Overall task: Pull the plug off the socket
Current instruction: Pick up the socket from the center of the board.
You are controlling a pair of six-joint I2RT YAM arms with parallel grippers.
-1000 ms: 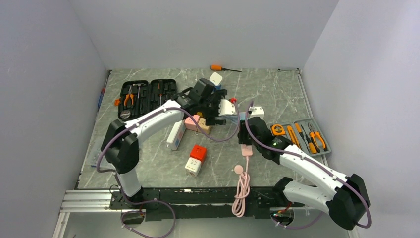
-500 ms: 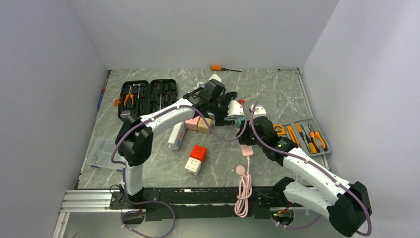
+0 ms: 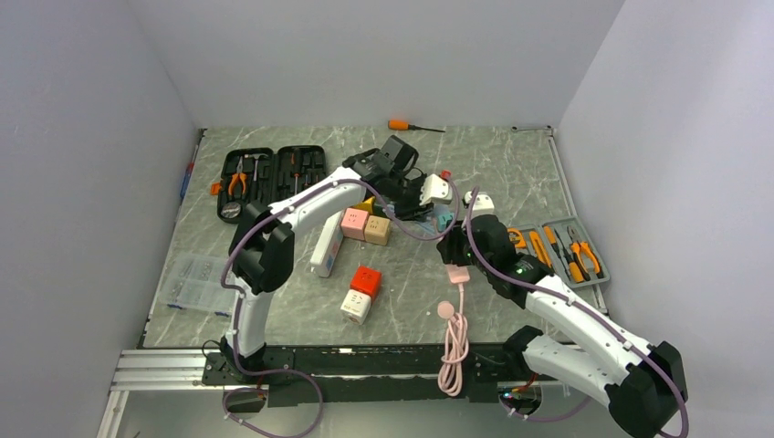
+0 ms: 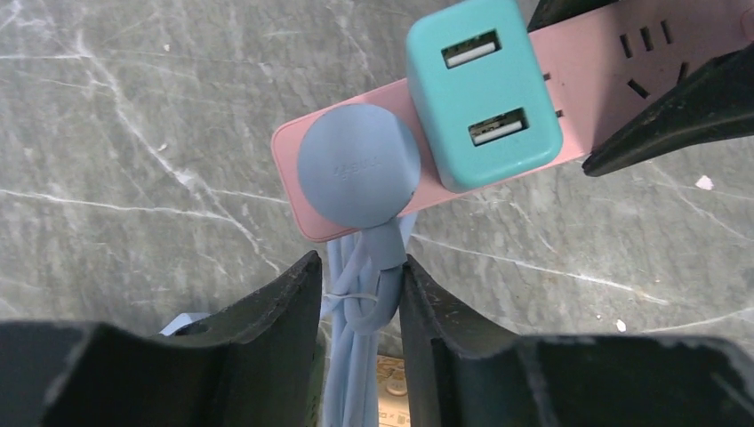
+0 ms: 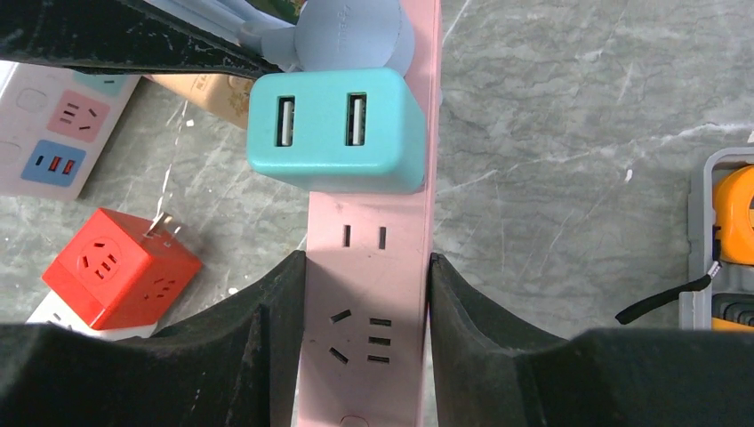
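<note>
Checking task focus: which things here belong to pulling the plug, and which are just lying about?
In the job: blue-grey plug, pink power strip, left gripper, right gripper.
Lying about: teal charger, red cube socket, black tool case, grey tool tray, orange screwdriver.

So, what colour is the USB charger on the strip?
Teal; the USB charger shows best from right wrist.

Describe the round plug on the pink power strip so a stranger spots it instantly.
Find the long pink plastic power strip mid-table, between the right arm's fingers. At its end, beside a teal cube charger, sits the grey-blue plug. It alone is round and trails a blue cable.
</note>
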